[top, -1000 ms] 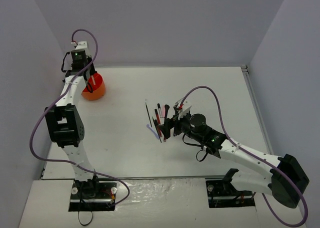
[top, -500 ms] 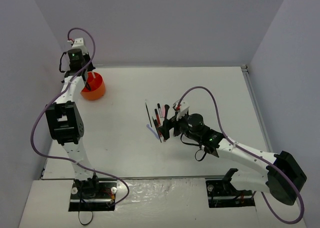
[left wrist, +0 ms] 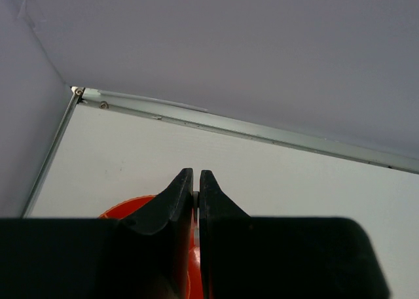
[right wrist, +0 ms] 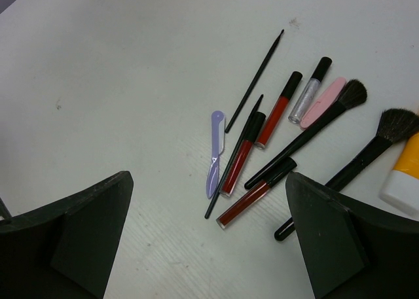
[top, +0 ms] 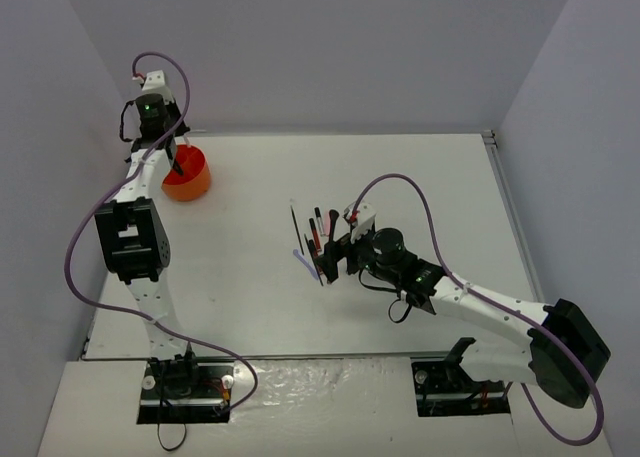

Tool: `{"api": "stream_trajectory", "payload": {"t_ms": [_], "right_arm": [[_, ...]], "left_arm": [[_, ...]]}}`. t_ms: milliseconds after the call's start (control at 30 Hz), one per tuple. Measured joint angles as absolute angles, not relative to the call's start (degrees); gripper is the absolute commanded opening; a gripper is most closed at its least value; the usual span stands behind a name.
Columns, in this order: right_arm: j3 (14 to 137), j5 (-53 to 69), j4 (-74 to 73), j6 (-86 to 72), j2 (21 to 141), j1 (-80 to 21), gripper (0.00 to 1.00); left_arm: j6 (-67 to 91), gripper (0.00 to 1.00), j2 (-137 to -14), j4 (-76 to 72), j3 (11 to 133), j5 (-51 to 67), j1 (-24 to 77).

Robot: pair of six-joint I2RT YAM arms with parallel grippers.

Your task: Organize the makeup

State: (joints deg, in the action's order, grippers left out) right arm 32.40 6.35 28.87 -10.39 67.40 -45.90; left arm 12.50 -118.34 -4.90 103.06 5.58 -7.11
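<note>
Two small changes show against a second ago. The left gripper [top: 170,160] now stands a little further back over the orange holder [top: 190,183], at the far left of the bench [top: 420,167]. The pale pink stick that leaned up beside it is still visible from above. In the left wrist view the fingers [left wrist: 180,194] are clenched together above the rim of the holder. We see only a thin pale sliver between them and cannot tell whether it is a pencil.

The right gripper [right wrist: 208,178] has come down slightly and hovers over the rest of the makeup. Its fingers are spread wide and hold nothing.

Below it, all flat on the bench near the middle, lie:
- the lilac stick [right wrist: 215,152]
- the red tubes [right wrist: 243,156] just beside it
- a thin black pencil [right wrist: 255,80]
- a pink piece [right wrist: 324,101]
- two black brushes [right wrist: 308,132]
- the orange-white tube [right wrist: 402,171], at the edge of the view

We judge that one item is being delivered at the holder while the right arm lines up for the next pick. Most of the makeup is not yet sorted. The pieces lie close together and some are crossed, so the next grasp will need care to take only one.
</note>
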Motion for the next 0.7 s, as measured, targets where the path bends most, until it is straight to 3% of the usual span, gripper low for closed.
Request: {"api": "stream_trajectory", "payload": {"t_ms": [200, 367, 567, 700], "right_arm": [[32.4, 6.4, 28.9, -10.4, 67.4, -45.7, 1.0], [32.4, 6.5, 28.9, -10.4, 67.4, -45.7, 1.0], [32.4, 6.5, 28.9, -10.4, 68.0, -45.7, 1.0], [32.4, 6.4, 28.8, -10.4, 68.0, -45.7, 0.99]], "left_arm": [[12.7, 0.04, -121.2, -4.8, 103.4, 5.6, -7.6], [12.7, 0.17, -122.3, -4.2, 103.4, 5.6, -7.7], [12.8, 0.45, -122.4, -4.2, 103.4, 5.7, -7.9], [12.8, 0.53, -122.1, -3.9, 103.3, 5.8, -8.3]]}}
